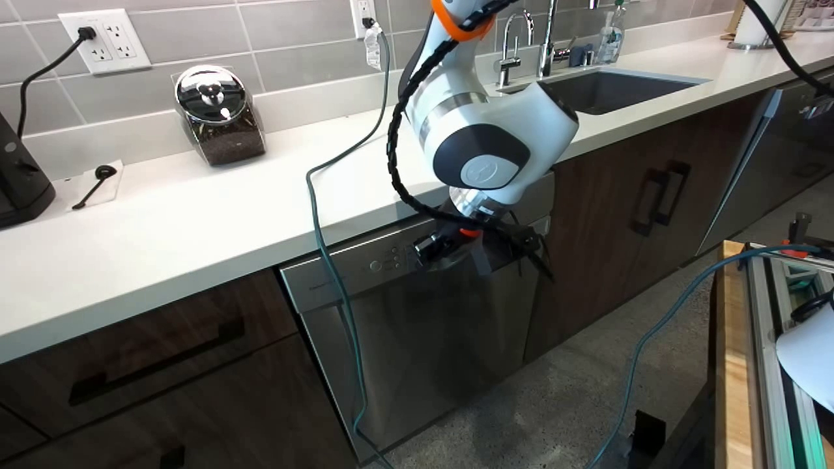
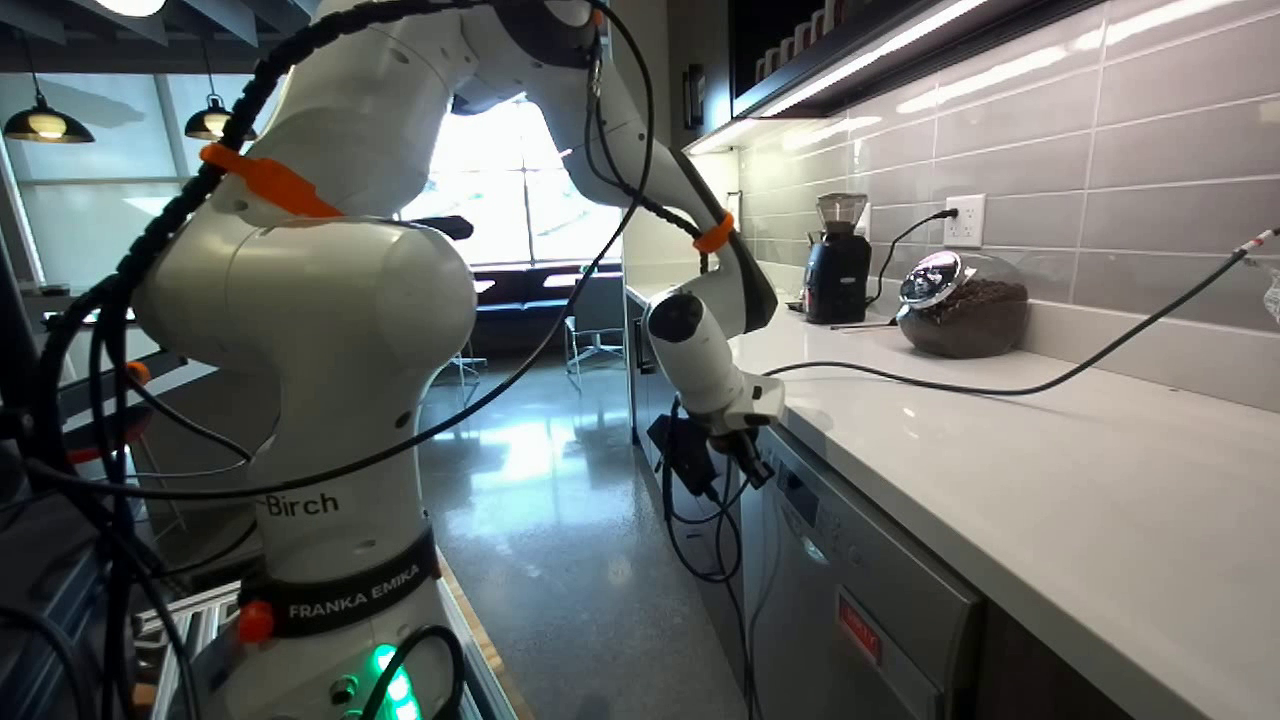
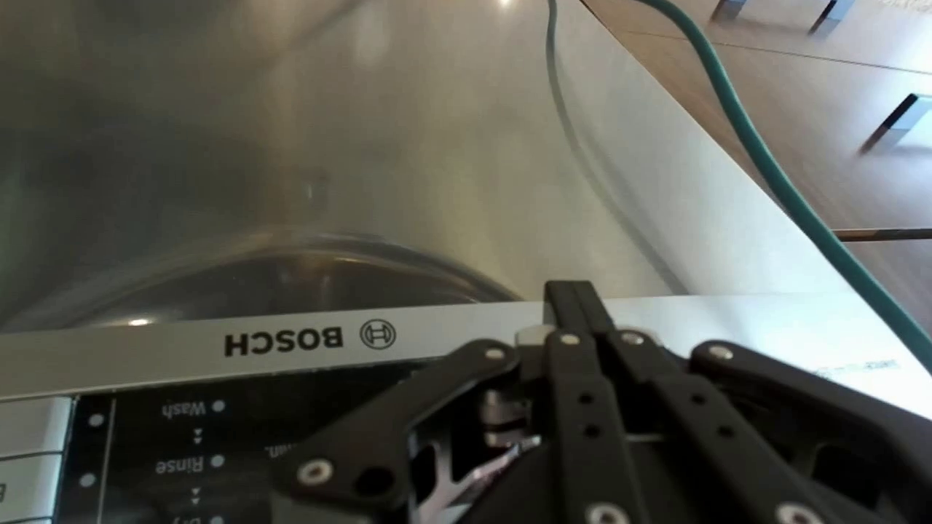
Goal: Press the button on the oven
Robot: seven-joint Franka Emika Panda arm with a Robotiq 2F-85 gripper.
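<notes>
The appliance is a stainless steel Bosch machine under the counter; its door [image 1: 423, 352] shows in both exterior views and its panel strip [image 3: 291, 342] in the wrist view. Small buttons [image 1: 384, 262] sit on its control panel [image 1: 332, 277]. In the wrist view, silver buttons [image 3: 33, 426] and a dark display [image 3: 240, 437] lie at lower left, upside down. My gripper [image 3: 579, 291] is shut and empty, fingertips together in front of the panel beside the logo. In an exterior view the gripper [image 1: 427, 249] is right of the buttons. Contact cannot be told.
A teal cable [image 1: 319, 221] hangs over the counter [image 1: 195, 215] and down the appliance front. Dark cables [image 2: 700, 575] dangle below the gripper. A jar [image 2: 965, 305] and grinder [image 2: 838, 270] stand on the counter. A wood-edged cart [image 1: 736, 365] stands opposite.
</notes>
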